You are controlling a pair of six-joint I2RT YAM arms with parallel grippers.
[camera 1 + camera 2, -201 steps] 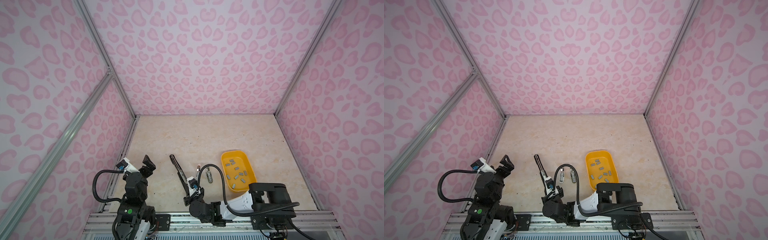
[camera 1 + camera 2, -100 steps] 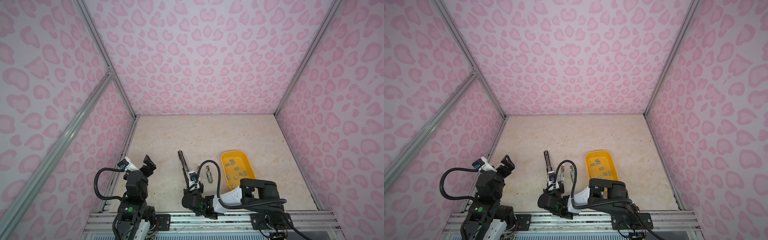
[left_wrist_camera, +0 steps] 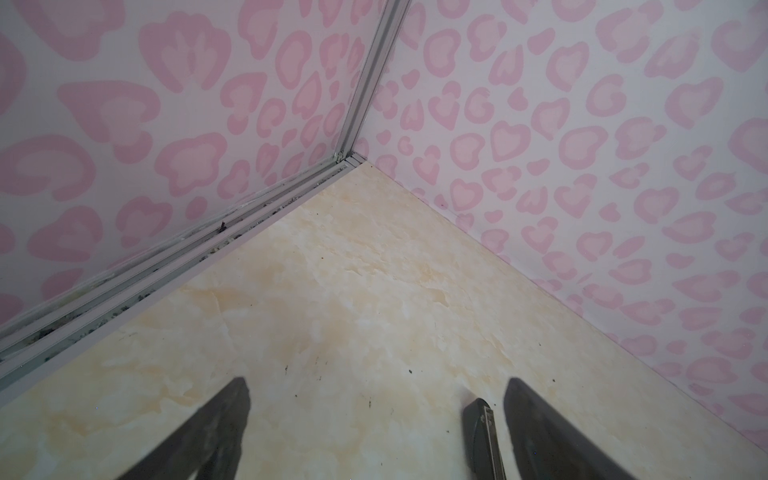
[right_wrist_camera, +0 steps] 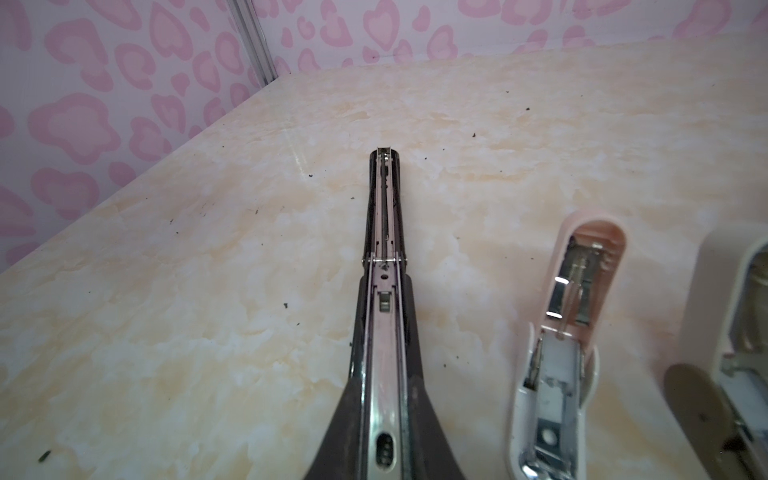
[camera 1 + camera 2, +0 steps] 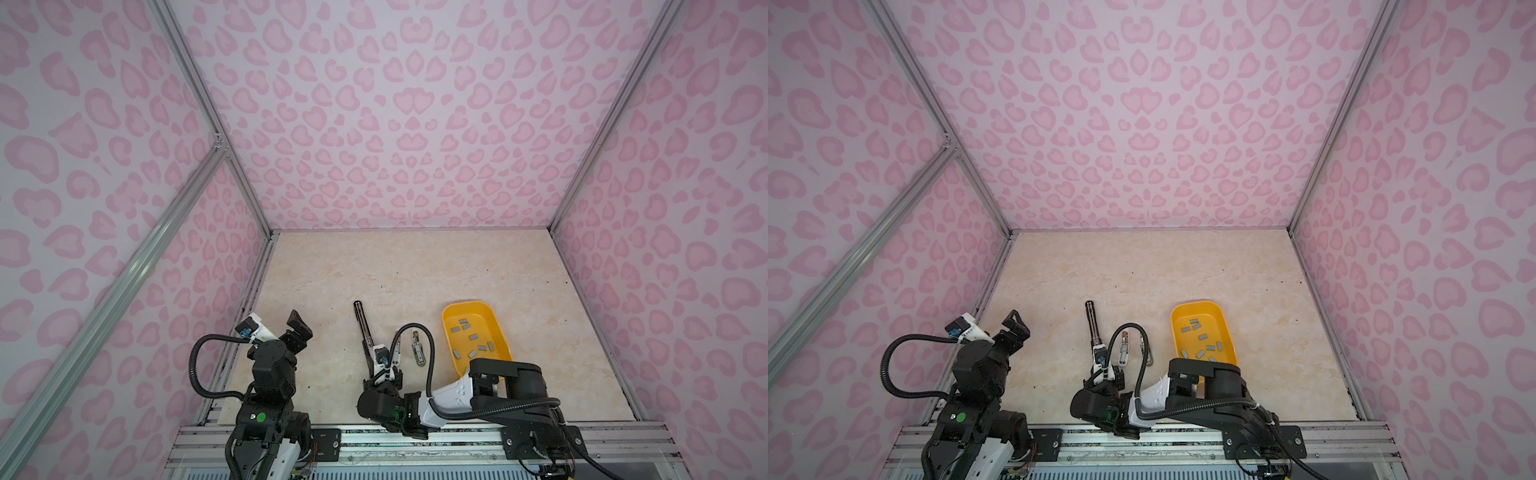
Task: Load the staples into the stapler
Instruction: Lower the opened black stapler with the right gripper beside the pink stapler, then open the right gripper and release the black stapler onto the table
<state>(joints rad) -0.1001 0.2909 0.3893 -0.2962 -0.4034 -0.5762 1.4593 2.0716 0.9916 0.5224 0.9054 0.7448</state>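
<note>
A black stapler (image 5: 363, 328) (image 5: 1093, 322) lies opened out flat on the floor, its metal channel (image 4: 384, 216) facing up. My right gripper (image 5: 376, 369) (image 4: 384, 382) is shut on its near end, one finger on each side of the channel. The staples (image 5: 472, 337) (image 5: 1202, 337) are several small grey strips lying loose in a yellow tray (image 5: 465, 303) (image 5: 1196, 302) to the right. At the left, my left gripper (image 5: 300, 328) (image 5: 1016, 326) (image 3: 380, 399) stands open above the floor and holds nothing. In the left wrist view the black stapler's far tip (image 3: 478, 432) shows beside one finger.
A pink stapler (image 5: 397, 351) (image 5: 1123, 347) (image 4: 573, 307) and a beige stapler (image 5: 418, 349) (image 4: 731, 311) lie opened between the black stapler and the tray. Pink-patterned walls close in the marbled floor (image 5: 415, 270). A metal rail (image 5: 374, 440) runs along the front.
My right arm has shifted the black stapler to the right and turned it straighter, pointing away from the front rail. The left arm has not moved.
</note>
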